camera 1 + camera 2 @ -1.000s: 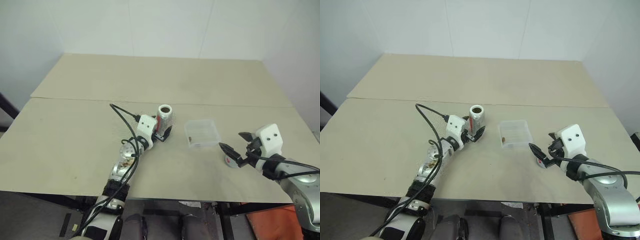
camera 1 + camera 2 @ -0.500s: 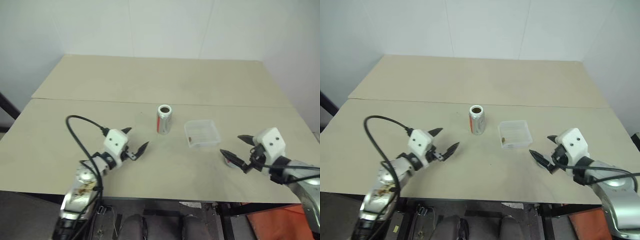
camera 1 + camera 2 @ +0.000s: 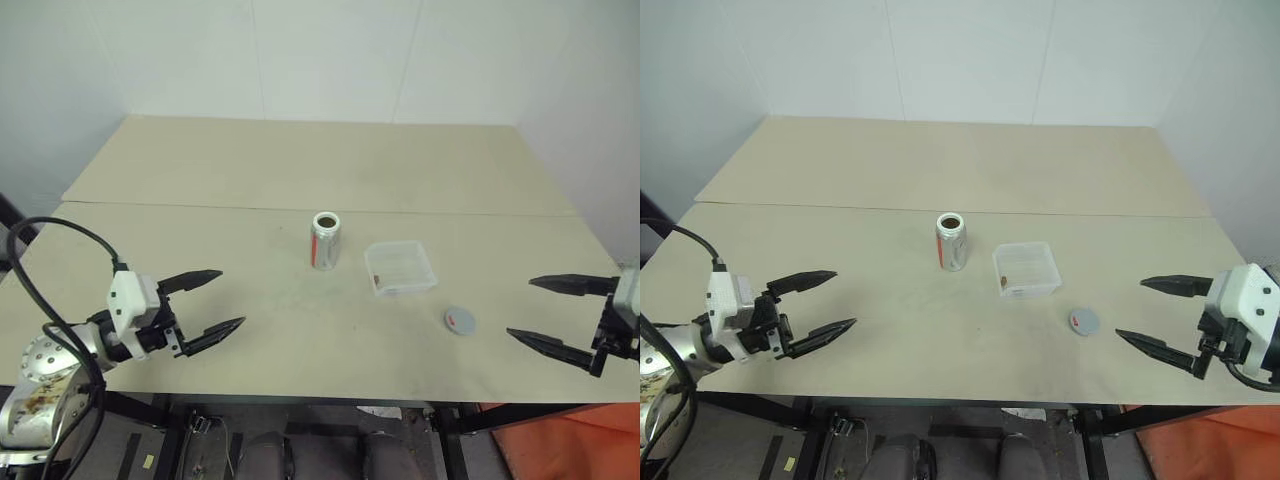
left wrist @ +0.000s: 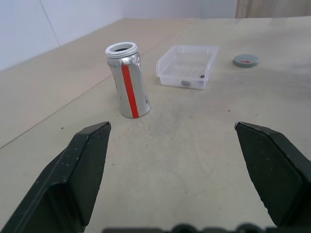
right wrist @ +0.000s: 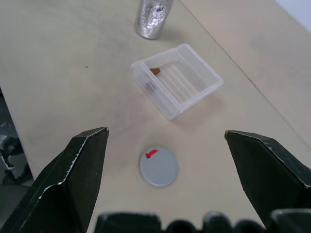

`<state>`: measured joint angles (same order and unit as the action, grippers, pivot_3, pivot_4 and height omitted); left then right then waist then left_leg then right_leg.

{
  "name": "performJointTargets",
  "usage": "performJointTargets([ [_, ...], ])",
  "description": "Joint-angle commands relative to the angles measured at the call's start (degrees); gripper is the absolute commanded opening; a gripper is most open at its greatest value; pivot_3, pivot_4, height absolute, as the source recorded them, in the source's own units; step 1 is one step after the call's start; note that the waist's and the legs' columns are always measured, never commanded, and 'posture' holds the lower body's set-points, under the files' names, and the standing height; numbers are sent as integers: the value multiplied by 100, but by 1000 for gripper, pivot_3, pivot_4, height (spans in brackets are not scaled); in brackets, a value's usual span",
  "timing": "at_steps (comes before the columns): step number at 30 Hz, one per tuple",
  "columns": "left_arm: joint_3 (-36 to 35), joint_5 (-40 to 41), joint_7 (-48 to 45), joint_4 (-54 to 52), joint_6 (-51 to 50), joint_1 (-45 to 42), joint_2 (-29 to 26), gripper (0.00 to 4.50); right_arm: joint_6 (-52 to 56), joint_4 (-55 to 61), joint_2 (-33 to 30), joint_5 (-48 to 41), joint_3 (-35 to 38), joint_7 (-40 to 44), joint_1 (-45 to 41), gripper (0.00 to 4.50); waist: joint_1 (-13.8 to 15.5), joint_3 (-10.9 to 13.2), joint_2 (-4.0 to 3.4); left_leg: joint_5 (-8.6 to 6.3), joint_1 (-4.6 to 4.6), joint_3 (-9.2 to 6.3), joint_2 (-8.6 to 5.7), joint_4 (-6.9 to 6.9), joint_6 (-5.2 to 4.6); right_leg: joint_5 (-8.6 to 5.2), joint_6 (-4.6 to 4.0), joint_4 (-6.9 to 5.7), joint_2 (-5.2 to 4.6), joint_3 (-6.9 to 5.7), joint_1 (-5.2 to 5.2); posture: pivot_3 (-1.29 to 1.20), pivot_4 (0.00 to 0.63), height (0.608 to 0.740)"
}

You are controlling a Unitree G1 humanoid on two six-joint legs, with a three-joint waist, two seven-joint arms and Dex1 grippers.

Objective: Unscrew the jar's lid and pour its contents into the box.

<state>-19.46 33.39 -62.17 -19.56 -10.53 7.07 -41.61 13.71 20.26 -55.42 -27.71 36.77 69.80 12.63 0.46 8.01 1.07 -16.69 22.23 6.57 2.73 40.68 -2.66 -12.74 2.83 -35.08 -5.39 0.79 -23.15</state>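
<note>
So nearest the robot, the left gripper point(image 3: 205, 301) is hanging over the near left part of the beige tabletop point(image 3: 300, 170), its two black fingers spread wide apart with nothing between them, pointing roughly toward the middle of the table. Over on the near right edge, the right gripper point(image 3: 553, 315) is doing the same thing, fingers splayed wide and empty, aimed inward to the left. A bit further in, the small round flat grey lid point(image 3: 459, 321) with the little red mark is lying flat on the table, off the jar, between the right gripper and the box and touching neither. Just past it, the shallow square clear plastic box point(image 3: 400, 268) with rounded corners is sitting flat with its opening facing up, and a few small dark and brownish bits point(image 5: 155, 71) are lying inside against one wall. Beside the box on its left, near but not touching, the small silvery cylindrical jar point(image 3: 325, 240) with the red stripe down its side is standing upright, long axis vertical, open mouth pointing straight up. Both grippers are hanging well apart from all of it.
</note>
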Motion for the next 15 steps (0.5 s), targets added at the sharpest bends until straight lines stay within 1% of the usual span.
performJointTargets([
  [1,-438,438,-246,-387,-106,288,-193,4454,-358,-234,-139,130,-142,32,-293,4500,-24,0,0,0,0,2,0,0,0,0,0,-2,0,1,-2,0,150,740],
  [3,-644,531,-132,-560,-203,465,-234,4454,-438,-465,-215,227,-223,70,-418,4500,-25,0,0,0,1,3,2,0,1,-1,-2,-2,-1,0,-2,0,150,740],
  [7,-896,432,-179,-534,-184,622,-382,4454,-647,-698,-463,399,-327,464,-314,4500,10,0,-1,0,-2,3,1,0,1,-10,-17,-2,-1,-1,0,0,150,740],
  [10,-991,614,-266,-538,-303,614,-513,4454,-584,-751,-642,279,-317,658,-399,4500,14,0,-1,-1,0,5,0,0,-1,-13,-22,1,-4,0,0,0,150,740],
  [12,-1017,631,-334,-362,-311,528,-589,4454,-386,-513,-585,106,-296,531,-476,4500,12,0,-1,-2,-1,4,2,0,-1,-12,-22,1,-3,-1,0,0,150,740],
  [15,-921,525,-535,25,-384,272,-878,4454,-46,-144,-391,-233,-278,204,-637,4500,11,0,-1,0,-2,5,3,-1,2,-11,-19,-3,-1,-1,-3,0,150,740],
])
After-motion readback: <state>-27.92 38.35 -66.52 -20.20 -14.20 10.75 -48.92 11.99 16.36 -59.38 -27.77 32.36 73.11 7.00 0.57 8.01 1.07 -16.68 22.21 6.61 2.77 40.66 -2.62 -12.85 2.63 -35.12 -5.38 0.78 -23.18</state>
